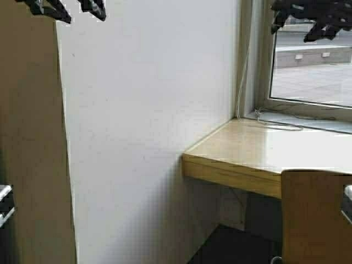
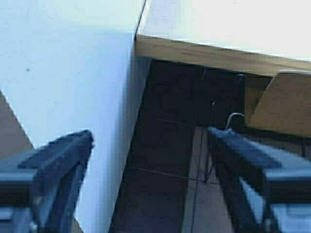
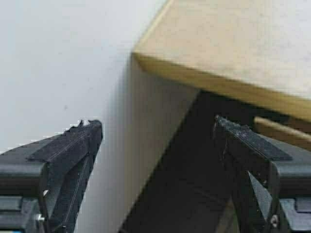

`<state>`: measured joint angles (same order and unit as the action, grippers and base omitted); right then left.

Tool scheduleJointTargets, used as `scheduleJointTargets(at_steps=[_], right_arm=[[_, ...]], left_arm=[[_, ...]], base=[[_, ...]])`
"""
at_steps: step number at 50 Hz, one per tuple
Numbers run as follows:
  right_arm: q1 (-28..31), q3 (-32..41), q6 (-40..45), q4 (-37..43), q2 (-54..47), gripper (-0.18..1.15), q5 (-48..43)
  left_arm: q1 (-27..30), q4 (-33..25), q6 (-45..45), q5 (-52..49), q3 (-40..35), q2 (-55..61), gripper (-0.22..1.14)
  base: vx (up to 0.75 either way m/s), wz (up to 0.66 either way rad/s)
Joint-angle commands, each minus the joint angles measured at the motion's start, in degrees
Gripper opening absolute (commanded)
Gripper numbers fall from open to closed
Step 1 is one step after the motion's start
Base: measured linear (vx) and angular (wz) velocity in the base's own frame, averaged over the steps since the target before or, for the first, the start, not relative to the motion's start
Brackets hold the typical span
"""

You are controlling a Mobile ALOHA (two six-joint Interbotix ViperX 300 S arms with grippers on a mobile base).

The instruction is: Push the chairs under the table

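High view: your table runs rightward from the white wall along the window, with one chair back upright at its front edge, lower right. Both grippers, left and right, are raised, jaws spread wide and empty. Dark floor under the wall end is open.

Long light-wood table with pale glossy top and thick wooden front edge, set against a white wall on the left and running off to the right below a window on the far side. Left end butted flush to the wall, dark space beneath. One light tan plywood chair at near right, back upright, standing just in front of the table's front edge, its top rising slightly above that edge. Thin chrome leg glimpsed below the seat in the left wrist view.
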<state>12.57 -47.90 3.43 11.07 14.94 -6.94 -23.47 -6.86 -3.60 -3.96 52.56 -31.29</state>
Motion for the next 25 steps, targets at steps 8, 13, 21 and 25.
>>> scheduleJointTargets(at_steps=[8,13,21,25], right_arm=[[-0.18,5.98,0.0,0.0,-2.02,1.0,-0.26],[-0.26,6.5,0.09,0.18,-2.99,1.0,0.35],[-0.26,5.98,-0.09,0.26,-2.72,1.0,0.62],[-0.26,5.45,-0.09,0.26,-2.99,1.0,0.62]], left_arm=[[-0.09,0.18,0.09,1.49,-0.79,-0.53,1.0],[-0.18,0.18,0.18,1.58,-0.7,-0.44,1.0],[-0.09,0.18,0.18,1.67,-0.26,-0.09,1.0],[-0.09,0.26,0.09,1.67,-0.35,0.88,1.0]], base=[[-0.31,-0.09],[-0.35,-0.08],[-0.34,-0.01],[-0.32,0.04]])
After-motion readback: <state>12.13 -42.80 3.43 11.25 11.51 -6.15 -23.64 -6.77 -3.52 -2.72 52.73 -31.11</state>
